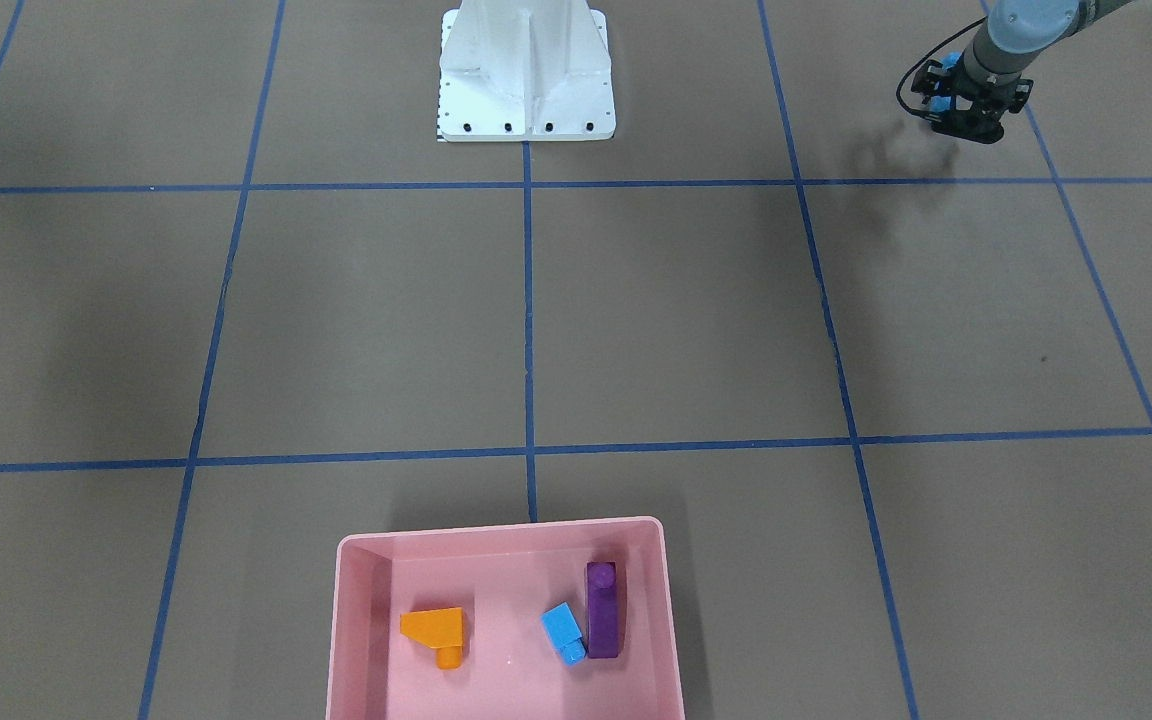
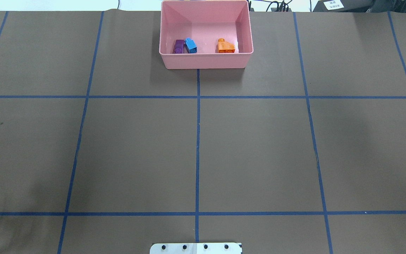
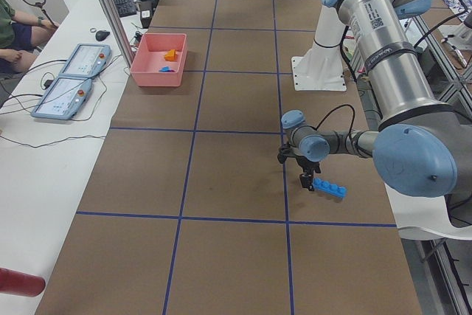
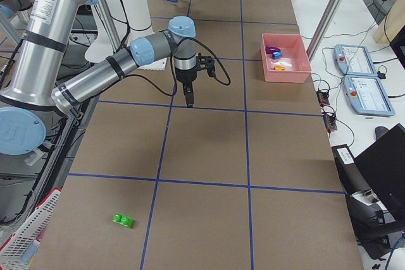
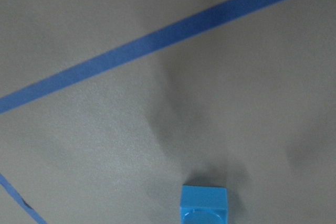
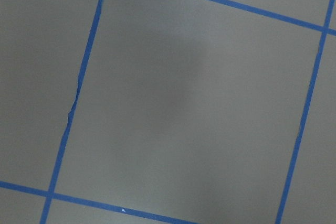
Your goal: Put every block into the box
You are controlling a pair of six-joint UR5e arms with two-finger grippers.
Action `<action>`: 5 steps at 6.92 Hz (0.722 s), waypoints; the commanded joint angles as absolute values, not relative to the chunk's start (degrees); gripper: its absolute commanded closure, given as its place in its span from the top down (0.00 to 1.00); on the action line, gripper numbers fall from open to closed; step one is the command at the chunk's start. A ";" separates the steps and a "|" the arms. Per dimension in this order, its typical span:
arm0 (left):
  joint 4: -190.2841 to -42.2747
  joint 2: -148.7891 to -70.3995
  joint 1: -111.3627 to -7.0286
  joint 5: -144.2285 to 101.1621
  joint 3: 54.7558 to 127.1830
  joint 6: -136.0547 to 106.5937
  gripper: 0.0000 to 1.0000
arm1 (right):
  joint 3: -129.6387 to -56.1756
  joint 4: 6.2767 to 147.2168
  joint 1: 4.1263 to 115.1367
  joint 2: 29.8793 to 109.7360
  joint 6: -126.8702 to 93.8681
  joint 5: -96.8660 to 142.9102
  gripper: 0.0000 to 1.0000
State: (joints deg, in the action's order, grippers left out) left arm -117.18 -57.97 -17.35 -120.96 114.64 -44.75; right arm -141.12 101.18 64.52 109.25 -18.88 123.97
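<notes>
My left gripper is low over table, tips down; cannot tell whether fingers are spread or pressed together. Long blue bar lies flat just beside tips: bright blue, single row of studs up. My right gripper points down above table; finger spread also unclear. Small green block lies well apart from it. Pink box is far from both grippers and holds orange sloped block alone, small blue cube touching purple bar.
</notes>
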 commanded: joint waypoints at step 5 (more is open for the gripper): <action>-121.82 -58.01 -10.99 -122.61 112.15 -51.95 0.69 | -141.50 101.25 65.92 110.04 -17.49 124.36 0.99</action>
State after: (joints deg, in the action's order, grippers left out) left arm -121.83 -58.01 -11.14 -122.63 112.73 -51.99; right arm -141.44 101.25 65.86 110.20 -17.49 124.30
